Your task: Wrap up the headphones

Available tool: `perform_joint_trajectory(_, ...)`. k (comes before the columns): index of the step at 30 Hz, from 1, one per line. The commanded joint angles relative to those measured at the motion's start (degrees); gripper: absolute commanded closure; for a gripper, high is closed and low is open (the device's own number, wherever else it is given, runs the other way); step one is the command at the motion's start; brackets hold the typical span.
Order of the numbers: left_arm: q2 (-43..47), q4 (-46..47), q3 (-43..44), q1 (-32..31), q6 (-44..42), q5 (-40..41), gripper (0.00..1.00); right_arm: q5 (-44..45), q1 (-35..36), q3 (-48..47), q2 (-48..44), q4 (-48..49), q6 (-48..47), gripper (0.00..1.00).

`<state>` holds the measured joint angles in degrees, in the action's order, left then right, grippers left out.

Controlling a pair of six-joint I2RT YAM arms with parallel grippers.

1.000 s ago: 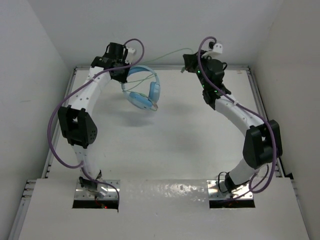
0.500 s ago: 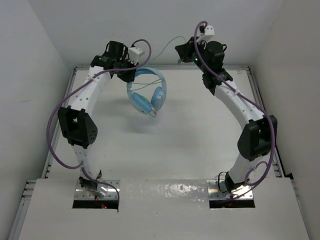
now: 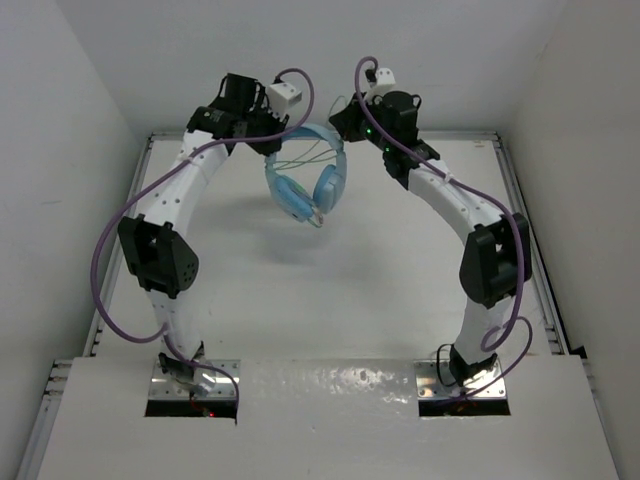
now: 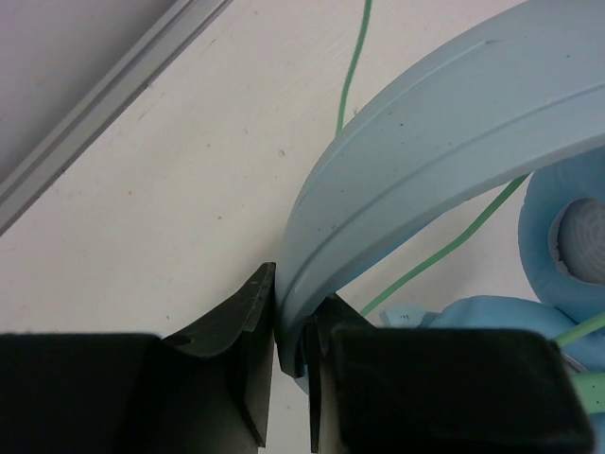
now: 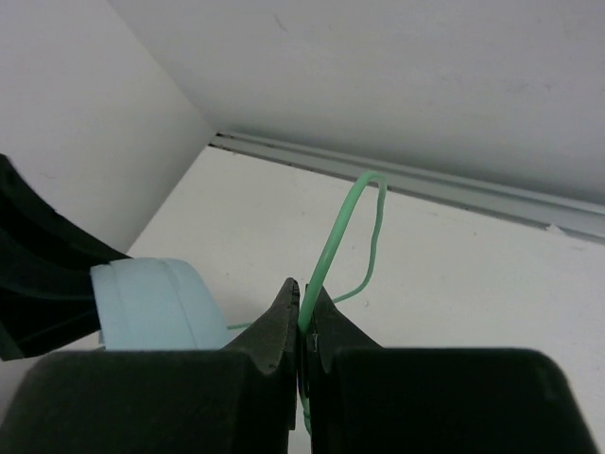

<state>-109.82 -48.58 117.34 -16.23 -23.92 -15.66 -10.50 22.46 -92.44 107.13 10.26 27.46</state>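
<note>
Both sets of jaws are shut tight, each on a different part of the same thing: the left gripper (image 4: 288, 317) is pinched on the light blue headband (image 4: 425, 123) of the headphones (image 3: 306, 180), and the right gripper (image 5: 304, 305) is clamped on the thin pale green cable (image 5: 340, 232). From above, the two wrists are close together at the far end of the table (image 3: 400, 290), and the headphones hang between them with the headband uppermost and the two padded ear cups (image 3: 292, 196) dangling below. A faint shadow lies on the white surface beneath, so they look to be off the table. At the left wrist, the fingers (image 4: 241, 326) grip the band right at its lower end, one on each face, and the band sweeps up and away to the right. One ear cup sits at the right edge of that view with its pale inner mesh showing. Green strands run behind the band there, one heading up to the top edge of the view and one slanting across under the arch. At the right wrist, the cable comes up from between the black fingers, arches into a narrow loop and drops back down toward the table in front of the back wall (image 5: 425, 76). A pale blue piece of the headphones shows just left of those fingers.
</note>
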Motion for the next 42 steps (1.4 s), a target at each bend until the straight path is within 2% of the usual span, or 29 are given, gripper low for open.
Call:
perform_joint_trajectory(1, 4.26, 4.37, 2.28, -1.09, 1.95, 6.06, 1.0, 1.97, -0.4, 0.42, -0.78, 4.68, 3.03, 1.0)
perform_joint_trajectory(6, 4.18, 3.66, 0.7, -1.0, 0.81, 11.34, 1.0, 3.91, -2.5, 2.61, -3.24, 3.89, 3.21, 1.0)
perform_joint_trajectory(13, 4.0, 4.37, -0.97, -0.47, 3.09, 21.63, 1.0, 7.42, -7.77, 13.77, -12.02, 3.54, 1.81, 1.0)
perform_joint_trajectory(21, 3.65, 3.31, -2.46, -0.47, 3.53, 23.48, 1.0, 9.36, -12.0, 18.35, -18.97, 1.96, -0.56, 1.0)
perform_joint_trajectory(30, 4.53, 2.87, -0.45, 0.85, 7.83, 21.11, 1.0, 10.06, -15.51, 25.64, -20.82, -1.12, -0.13, 1.0)
perform_joint_trajectory(35, 4.53, 2.61, -1.58, 0.85, 6.52, 22.6, 1.0, 8.48, -20.43, 27.05, -21.87, -2.35, 3.56, 1.0)
perform_joint_trajectory(39, 4.0, 3.14, -3.52, 0.85, 6.69, 22.7, 1.0, 6.99, -19.83, 26.18, -23.9, -0.77, 2.59, 1.0)
perform_joint_trajectory(42, 3.47, 4.88, -5.1, 0.59, 9.14, 24.0, 1.0, 8.04, -15.97, 23.55, -24.34, -2.6, -0.03, 1.0)
